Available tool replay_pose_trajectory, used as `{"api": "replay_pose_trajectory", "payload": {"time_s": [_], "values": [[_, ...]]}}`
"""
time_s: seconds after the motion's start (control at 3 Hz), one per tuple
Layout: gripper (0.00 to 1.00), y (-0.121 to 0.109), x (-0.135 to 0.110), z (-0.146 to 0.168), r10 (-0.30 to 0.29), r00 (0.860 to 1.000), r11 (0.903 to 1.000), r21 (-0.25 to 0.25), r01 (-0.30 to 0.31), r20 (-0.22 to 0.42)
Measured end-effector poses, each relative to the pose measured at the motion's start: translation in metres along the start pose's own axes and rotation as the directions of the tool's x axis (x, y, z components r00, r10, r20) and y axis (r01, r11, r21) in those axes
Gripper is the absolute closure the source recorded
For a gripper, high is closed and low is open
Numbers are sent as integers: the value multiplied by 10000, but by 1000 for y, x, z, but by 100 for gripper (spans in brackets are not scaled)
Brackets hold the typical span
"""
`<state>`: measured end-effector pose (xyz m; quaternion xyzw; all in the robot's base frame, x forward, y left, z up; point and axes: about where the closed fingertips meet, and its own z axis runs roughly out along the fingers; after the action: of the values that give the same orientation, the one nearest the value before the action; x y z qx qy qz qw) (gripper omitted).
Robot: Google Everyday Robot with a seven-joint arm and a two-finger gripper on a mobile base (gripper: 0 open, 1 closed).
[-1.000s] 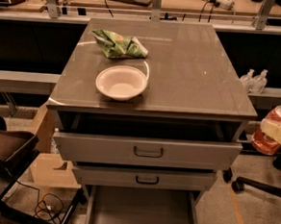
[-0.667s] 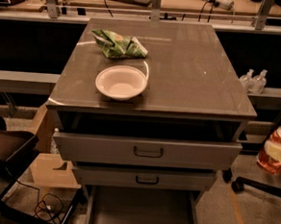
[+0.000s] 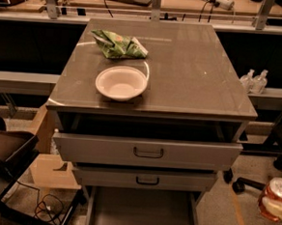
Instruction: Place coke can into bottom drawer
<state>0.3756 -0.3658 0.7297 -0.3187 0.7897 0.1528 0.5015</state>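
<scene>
The coke can, red with a silver rim, sits at the lower right edge of the camera view, to the right of the cabinet. My gripper is shut on it; one pale finger crosses the can's lower side and the rest of the gripper is cut off by the edge. The bottom drawer is pulled out at the foot of the cabinet, its flat grey floor bare. The can is off to the right of the drawer and about level with its front opening.
A white bowl and a green snack bag lie on the cabinet top. Two upper drawer fronts with black handles stick out partway above the bottom drawer. A chair base is on the floor at right. A cardboard box is at left.
The gripper with the can has moved down along the right edge, from about the height of the cabinet top to near the bottom drawer's height. Nothing else has moved.
</scene>
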Motion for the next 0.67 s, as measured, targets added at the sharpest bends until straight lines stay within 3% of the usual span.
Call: {"api": "replay_pose_trajectory", "payload": {"time_s": [0.33,0.67], "values": [[100,35,42,17,-263,9996,9921,-1229,251,-80],[100,37,43,20,-298,9995,9917,-1255,286,-77]]}}
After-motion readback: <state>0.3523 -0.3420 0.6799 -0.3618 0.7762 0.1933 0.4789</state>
